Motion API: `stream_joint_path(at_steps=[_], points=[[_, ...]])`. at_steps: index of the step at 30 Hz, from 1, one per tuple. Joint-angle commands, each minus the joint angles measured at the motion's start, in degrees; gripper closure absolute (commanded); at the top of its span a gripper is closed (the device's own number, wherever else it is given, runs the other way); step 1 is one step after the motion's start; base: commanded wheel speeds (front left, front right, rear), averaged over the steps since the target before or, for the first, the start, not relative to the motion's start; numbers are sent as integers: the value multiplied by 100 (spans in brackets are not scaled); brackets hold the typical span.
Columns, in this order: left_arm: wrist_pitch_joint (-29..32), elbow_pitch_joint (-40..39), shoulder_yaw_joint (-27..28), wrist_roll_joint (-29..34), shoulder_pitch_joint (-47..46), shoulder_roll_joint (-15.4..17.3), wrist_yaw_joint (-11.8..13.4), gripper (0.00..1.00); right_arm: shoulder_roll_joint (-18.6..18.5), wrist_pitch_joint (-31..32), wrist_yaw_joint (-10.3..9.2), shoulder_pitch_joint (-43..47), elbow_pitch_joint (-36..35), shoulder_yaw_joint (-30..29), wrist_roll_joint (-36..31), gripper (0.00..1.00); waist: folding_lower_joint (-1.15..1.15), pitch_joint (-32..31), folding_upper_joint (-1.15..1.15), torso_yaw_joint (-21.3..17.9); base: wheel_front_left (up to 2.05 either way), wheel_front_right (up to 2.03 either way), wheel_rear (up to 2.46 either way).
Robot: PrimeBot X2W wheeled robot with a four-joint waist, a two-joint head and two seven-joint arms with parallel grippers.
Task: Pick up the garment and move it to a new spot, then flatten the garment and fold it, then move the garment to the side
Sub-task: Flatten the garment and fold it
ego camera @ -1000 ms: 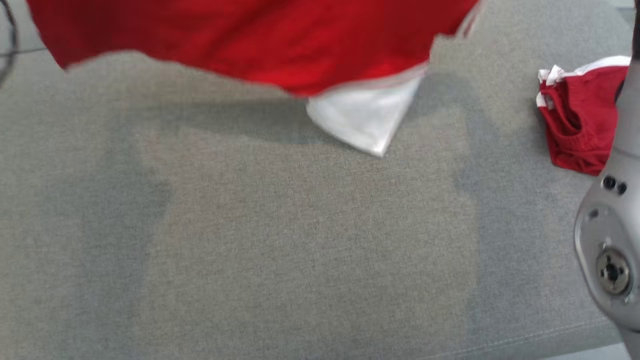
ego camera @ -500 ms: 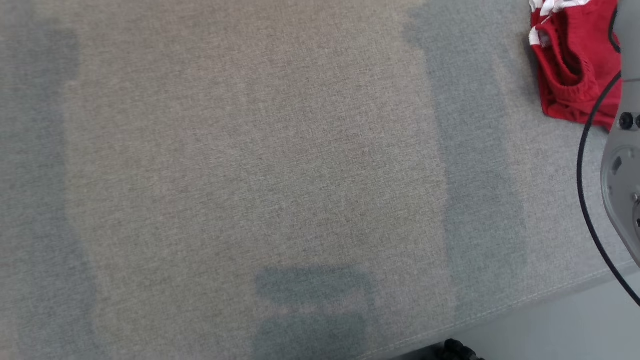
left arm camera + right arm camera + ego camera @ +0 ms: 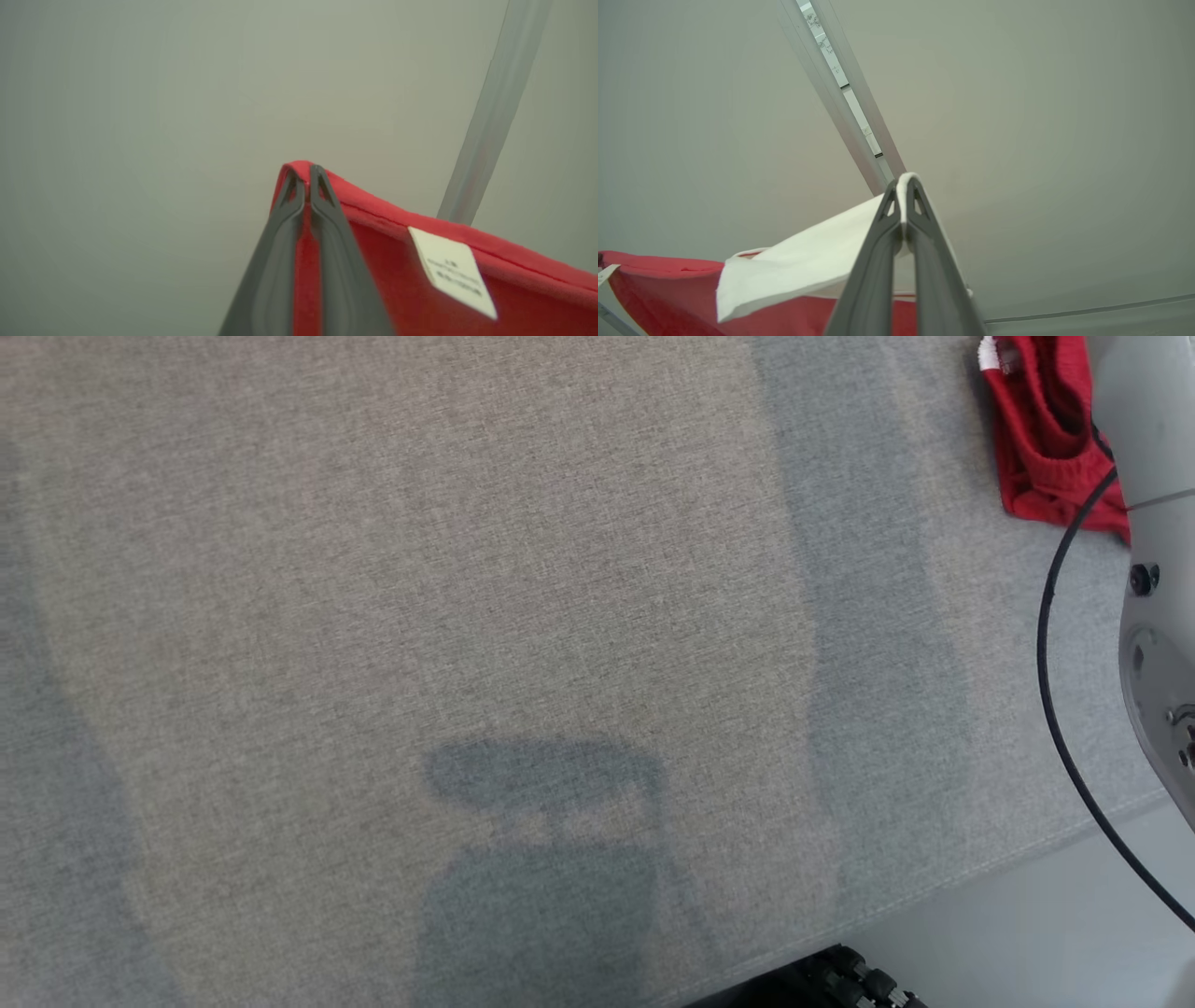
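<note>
The garment [image 3: 402, 284] is red with a white care label [image 3: 451, 270] and a white panel [image 3: 798, 266]. It is lifted and stretched between both grippers against a pale blank background. My left gripper [image 3: 306, 170] is shut on a corner of its red hem. In the right wrist view my right gripper [image 3: 906, 179] is shut on the edge of the white panel, with red cloth [image 3: 668, 289] hanging below to the left. My right arm's pale forearm [image 3: 1158, 616] stands along the head view's right edge.
A grey cloth-covered table [image 3: 467, 569] lies under me, its front edge at the lower right above pale floor [image 3: 1027, 943]. Another crumpled red garment [image 3: 1041, 439] lies at its far right. A black cable [image 3: 1055, 663] hangs by my forearm. An aluminium rail [image 3: 840, 107] crosses the background.
The head camera has shifted toward the table's near edge. The red and white garment that hung across the top of that view a second ago has left it.
</note>
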Motion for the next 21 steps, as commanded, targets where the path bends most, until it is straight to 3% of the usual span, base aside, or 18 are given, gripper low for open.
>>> stream_joint_path(at_steps=[1,6,10,15,21], points=[[-109,94,88,-155,40,-74,-103,100,-5,-56,0,-4,11,129,45,100,-1,-50,0,108,0,0,0],[-270,188,214,-429,401,-200,-362,100,-47,-28,0,337,-219,319,20,100,-1,-126,0,291,0,0,0],[-390,128,264,-700,840,-315,-658,100,-305,99,0,997,-842,484,199,100,-1,-308,0,483,0,0,0],[-393,-178,283,-1106,1593,-424,-875,100,-704,454,0,2387,-2154,613,657,100,-1,-643,0,669,0,0,0],[-153,-1075,206,-1679,2911,-449,-928,100,-1063,1030,1,4602,-4123,617,958,100,-1,-1102,0,806,0,0,0]])
